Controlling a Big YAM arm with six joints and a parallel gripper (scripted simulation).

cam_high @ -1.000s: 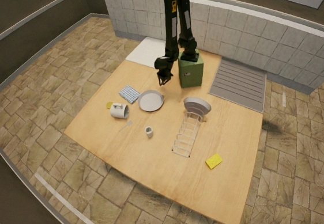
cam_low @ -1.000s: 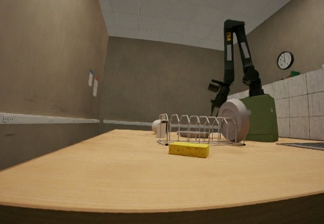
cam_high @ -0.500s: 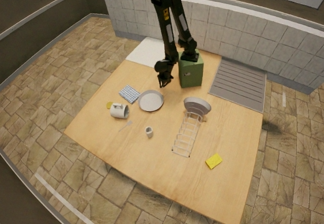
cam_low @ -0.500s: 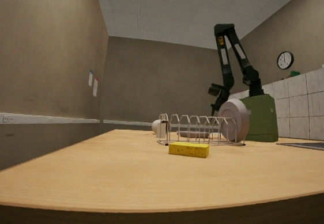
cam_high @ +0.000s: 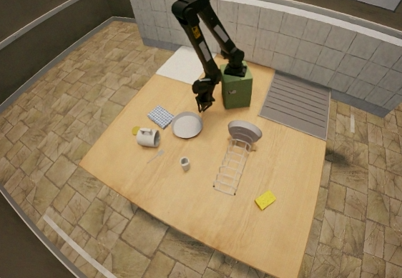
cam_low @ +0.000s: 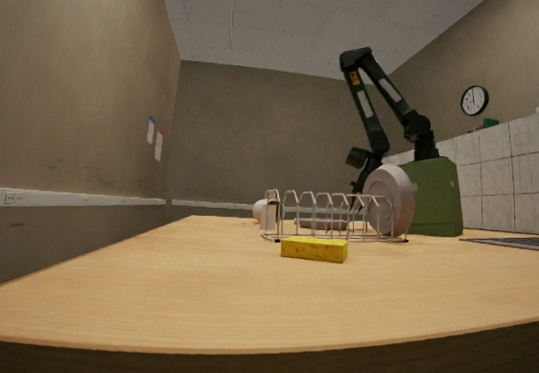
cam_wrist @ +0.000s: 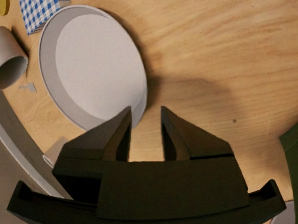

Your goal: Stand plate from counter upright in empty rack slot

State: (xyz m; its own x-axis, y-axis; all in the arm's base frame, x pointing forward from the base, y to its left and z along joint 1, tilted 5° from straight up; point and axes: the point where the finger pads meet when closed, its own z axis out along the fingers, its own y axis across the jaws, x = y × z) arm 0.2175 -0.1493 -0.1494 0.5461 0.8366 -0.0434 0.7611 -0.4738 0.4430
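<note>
- While the plate (cam_high: 187, 125) (cam_low: 320, 224) (cam_wrist: 97, 65) lies flat, the gripper (cam_high: 202, 109) (cam_low: 356, 204) (cam_wrist: 146, 112) hovers nearby, slightly spread, pinching nothing.
- Grasping apparently comes next: align fingers with its rim.

in the top view, the end of the dish rack (cam_high: 246, 155) (cam_low: 352, 240) nearest the arm is partly covered by the upright plate (cam_high: 244, 131) (cam_low: 390, 200), so its feet there cannot be told, nor exactly how the plate's lower rim meets the wires. in the exterior view, the rack's wires cross in front of the flat plate (cam_high: 187, 125) (cam_low: 321, 223) (cam_wrist: 95, 65), and the gripper (cam_high: 202, 108) (cam_wrist: 146, 112) has its tips lost behind wires. in the wrist view, a fingertip covers a bit of the flat plate's rim; the mug (cam_high: 148, 138) (cam_wrist: 11, 59) is cut off by the left edge, the checkered cloth (cam_high: 160, 116) (cam_wrist: 37, 14) by the top edge.
</note>
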